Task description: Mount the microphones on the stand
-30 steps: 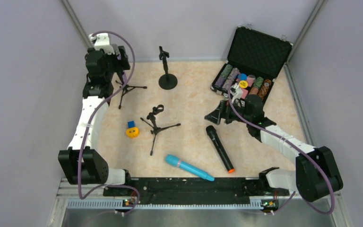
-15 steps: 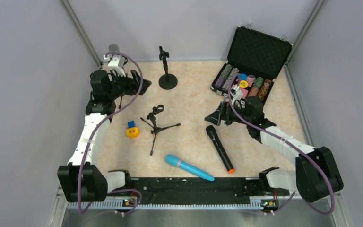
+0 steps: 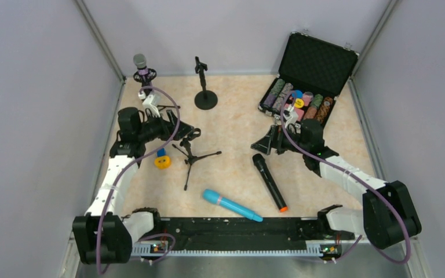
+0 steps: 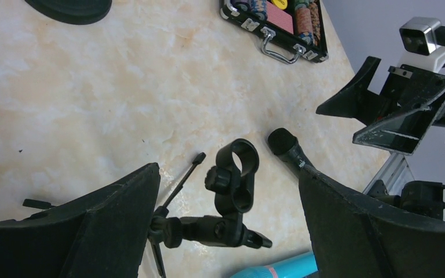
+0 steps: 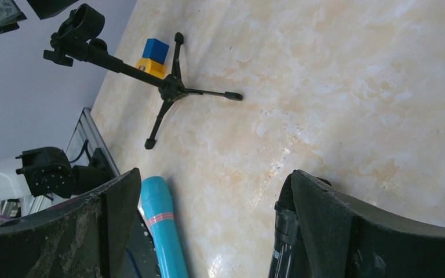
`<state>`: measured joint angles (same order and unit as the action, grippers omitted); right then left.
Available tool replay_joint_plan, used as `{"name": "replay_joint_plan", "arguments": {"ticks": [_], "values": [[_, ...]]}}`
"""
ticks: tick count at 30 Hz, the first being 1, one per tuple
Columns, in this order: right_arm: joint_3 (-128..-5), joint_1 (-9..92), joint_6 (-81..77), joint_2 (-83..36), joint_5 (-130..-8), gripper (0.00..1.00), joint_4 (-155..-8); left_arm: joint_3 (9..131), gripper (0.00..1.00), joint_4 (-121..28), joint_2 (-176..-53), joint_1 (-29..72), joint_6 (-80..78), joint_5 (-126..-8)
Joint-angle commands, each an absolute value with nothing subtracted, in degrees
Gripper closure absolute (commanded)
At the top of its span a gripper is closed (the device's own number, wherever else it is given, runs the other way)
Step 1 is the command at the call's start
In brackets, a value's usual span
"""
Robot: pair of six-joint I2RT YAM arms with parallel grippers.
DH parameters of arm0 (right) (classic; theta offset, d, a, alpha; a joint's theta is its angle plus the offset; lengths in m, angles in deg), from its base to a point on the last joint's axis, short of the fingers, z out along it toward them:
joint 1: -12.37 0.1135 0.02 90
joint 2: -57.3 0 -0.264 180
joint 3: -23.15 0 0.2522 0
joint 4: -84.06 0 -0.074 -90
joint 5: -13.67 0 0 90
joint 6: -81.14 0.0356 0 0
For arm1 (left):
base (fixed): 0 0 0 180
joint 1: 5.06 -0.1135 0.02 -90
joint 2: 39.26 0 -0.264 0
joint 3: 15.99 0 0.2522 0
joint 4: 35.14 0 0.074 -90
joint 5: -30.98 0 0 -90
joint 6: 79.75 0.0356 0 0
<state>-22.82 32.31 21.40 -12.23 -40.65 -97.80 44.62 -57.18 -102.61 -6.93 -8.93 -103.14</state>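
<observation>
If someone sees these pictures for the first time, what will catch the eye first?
Probably the purple microphone, standing upright at the far left corner, and the open black case full of colourful chips at the far right. Next come the blue microphone and the black microphone, lying flat near the arms. The left gripper hangs open over an empty tripod stand at middle left.

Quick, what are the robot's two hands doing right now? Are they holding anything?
Left gripper: open, holding nothing.
Right gripper: open, holding nothing.
</observation>
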Motion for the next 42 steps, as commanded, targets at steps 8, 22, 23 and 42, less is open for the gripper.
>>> {"name": "replay_joint_plan", "arguments": {"ticks": [8, 22, 23, 42], "values": [[-22.90, 31.93, 22.24, -13.34, -39.20, 0.01, -101.34, 40.14, 0.06, -47.73, -92.49, -6.16, -7.86, -103.40], [-22.14, 31.90, 21.29, -12.17, -40.15, 0.01, -100.23, 43.11, 0.07, -58.08, -93.03, 3.36, 7.86, -96.62], [-21.97, 31.95, 21.31, -12.06, -40.32, 0.01, -100.54, 43.40, 0.07, -59.32, -93.15, 4.10, 9.31, -95.39], [-22.02, 31.94, 21.66, -14.41, -40.07, 0.01, -101.80, 41.83, 0.08, -60.42, -94.15, 11.80, 20.30, -77.76]]}}
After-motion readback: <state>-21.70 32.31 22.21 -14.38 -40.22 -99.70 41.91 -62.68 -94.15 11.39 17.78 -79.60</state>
